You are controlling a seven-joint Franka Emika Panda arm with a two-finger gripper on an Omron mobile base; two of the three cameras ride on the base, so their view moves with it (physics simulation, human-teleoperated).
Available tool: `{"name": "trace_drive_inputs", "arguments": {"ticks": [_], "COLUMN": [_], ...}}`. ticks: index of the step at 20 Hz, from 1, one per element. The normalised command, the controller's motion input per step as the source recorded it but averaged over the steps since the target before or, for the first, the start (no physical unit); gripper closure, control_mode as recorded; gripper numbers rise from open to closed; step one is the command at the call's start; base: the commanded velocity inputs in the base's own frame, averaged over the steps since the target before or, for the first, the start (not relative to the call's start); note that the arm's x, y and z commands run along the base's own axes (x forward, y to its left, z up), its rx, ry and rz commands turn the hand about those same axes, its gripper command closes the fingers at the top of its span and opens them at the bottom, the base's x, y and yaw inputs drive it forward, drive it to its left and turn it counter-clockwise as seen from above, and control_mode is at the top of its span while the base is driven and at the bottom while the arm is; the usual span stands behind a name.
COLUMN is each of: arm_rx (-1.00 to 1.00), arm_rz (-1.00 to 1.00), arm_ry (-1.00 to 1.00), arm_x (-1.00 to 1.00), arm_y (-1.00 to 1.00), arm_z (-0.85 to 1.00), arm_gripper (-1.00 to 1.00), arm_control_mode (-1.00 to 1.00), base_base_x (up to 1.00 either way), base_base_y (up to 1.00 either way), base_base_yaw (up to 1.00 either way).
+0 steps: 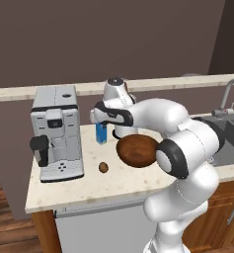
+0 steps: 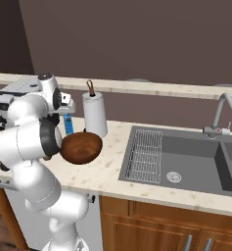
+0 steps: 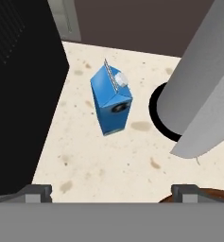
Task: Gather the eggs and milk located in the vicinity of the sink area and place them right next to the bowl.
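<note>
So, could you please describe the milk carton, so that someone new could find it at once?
Start at the grey coffee machine on the counter's left end. Right of it, before the white paper-towel roll, stands the milk, upright under the open gripper. It is the single blue thing there, a small gable-top carton.

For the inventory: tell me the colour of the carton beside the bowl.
Blue gable-top milk carton, seen best in the hand view.

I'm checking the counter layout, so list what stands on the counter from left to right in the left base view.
coffee machine → milk carton and, nearer the front edge, the brown egg → wooden bowl → sink with its faucet at the far right.
</note>
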Motion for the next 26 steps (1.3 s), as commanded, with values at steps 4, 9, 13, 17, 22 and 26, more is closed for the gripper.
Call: {"name": "trace_drive_inputs", "arguments": {"ticks": [4, 9, 13, 17, 22, 26], "arm_rx": [0.00, 0.00, 0.00, 0.00, 0.00, 0.00], "arm_rz": [0.00, 0.00, 0.00, -0.01, -0.02, -0.01], "arm_ry": [0.00, 0.00, 0.00, 0.00, 0.00, 0.00], "arm_x": [0.17, 0.21, 0.12, 0.06, 0.05, 0.07], "arm_y": [0.03, 0.01, 0.06, 0.11, 0.07, 0.02], "arm_z": [-0.02, -0.03, -0.06, -0.08, -0.09, -0.07], "arm_gripper": [-1.00, -1.00, -1.00, -1.00, -1.00, -1.00], "arm_control_mode": [-1.00, -1.00, -1.00, -1.00, -1.00, -1.00], "base_base_x": [0.00, 0.00, 0.00, 0.00, 0.00, 0.00], "base_base_y": [0.00, 0.00, 0.00, 0.00, 0.00, 0.00], "base_base_yaw": [0.00, 0.00, 0.00, 0.00, 0.00, 0.00]}}
